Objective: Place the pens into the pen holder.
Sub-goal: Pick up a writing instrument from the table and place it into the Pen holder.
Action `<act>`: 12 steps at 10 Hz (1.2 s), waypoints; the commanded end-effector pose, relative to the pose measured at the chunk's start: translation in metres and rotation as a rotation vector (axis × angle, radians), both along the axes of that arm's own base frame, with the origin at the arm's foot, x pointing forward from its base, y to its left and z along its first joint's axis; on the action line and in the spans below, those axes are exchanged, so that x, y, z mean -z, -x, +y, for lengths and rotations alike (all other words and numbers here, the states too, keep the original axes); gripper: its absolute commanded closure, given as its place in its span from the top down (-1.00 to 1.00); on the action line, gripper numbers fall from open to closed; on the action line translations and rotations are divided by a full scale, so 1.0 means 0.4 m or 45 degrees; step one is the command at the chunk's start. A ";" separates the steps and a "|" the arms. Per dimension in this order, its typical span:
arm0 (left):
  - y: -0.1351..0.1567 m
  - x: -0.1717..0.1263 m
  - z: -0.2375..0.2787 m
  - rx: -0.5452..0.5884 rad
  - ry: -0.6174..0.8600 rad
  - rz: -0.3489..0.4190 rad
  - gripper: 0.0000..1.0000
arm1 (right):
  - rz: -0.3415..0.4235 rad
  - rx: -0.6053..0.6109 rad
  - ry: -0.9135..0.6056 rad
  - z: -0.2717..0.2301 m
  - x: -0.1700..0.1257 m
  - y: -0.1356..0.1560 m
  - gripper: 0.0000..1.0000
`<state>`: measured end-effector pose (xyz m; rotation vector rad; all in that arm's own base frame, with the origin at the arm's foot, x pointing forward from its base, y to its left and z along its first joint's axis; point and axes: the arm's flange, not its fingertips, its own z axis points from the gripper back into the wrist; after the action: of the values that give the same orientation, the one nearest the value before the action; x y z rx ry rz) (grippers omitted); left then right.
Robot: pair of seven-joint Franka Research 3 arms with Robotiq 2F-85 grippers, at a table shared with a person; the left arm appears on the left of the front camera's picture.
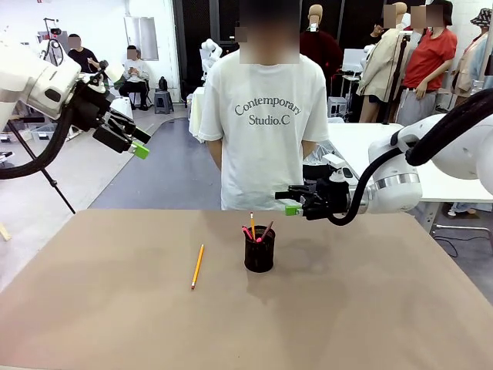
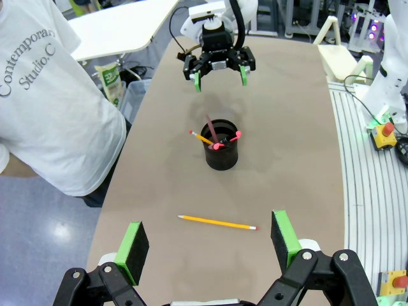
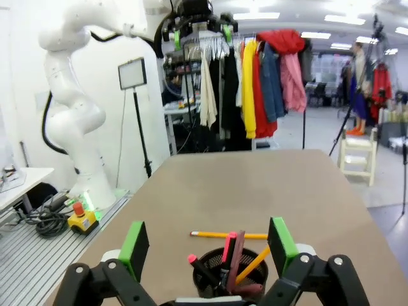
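A black mesh pen holder [image 1: 259, 250] stands near the middle of the brown table with several pens upright in it; I see it from above in the left wrist view as the pen holder [image 2: 222, 152] and close below in the right wrist view as the pen holder [image 3: 231, 275]. One yellow-orange pencil [image 1: 197, 266] lies flat on the table to its left, also the pencil [image 2: 217, 222] and the pencil [image 3: 224, 235]. My left gripper [image 1: 131, 137] hangs open high above the table's left side, empty. My right gripper [image 1: 286, 202] is open and empty, just to the right of and above the holder.
A person in a white T-shirt [image 1: 266, 123] stands at the table's far edge, right behind the holder. A grey rail with a red stop button [image 2: 384, 129] runs along one table side. Bare tabletop [image 1: 370, 308] surrounds the holder and pencil.
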<state>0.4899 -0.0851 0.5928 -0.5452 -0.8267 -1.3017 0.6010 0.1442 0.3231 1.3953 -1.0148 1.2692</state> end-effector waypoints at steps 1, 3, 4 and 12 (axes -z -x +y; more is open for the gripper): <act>0.002 -0.001 0.001 -0.001 -0.007 -0.003 1.00 | 0.036 -0.033 0.219 -0.013 -0.087 0.017 1.00; 0.002 -0.001 0.001 -0.001 -0.007 -0.003 1.00 | 0.027 -0.020 0.423 -0.027 -0.180 0.001 1.00; 0.002 -0.001 0.001 -0.001 -0.007 -0.003 1.00 | -0.032 -0.014 0.459 -0.034 -0.224 0.001 1.00; 0.002 -0.001 0.001 -0.001 -0.007 -0.003 1.00 | -0.241 0.215 0.866 -0.233 -0.508 -0.035 1.00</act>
<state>0.4899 -0.0850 0.5929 -0.5450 -0.8269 -1.3016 0.6107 0.0548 0.5193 0.7117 -0.7264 1.4872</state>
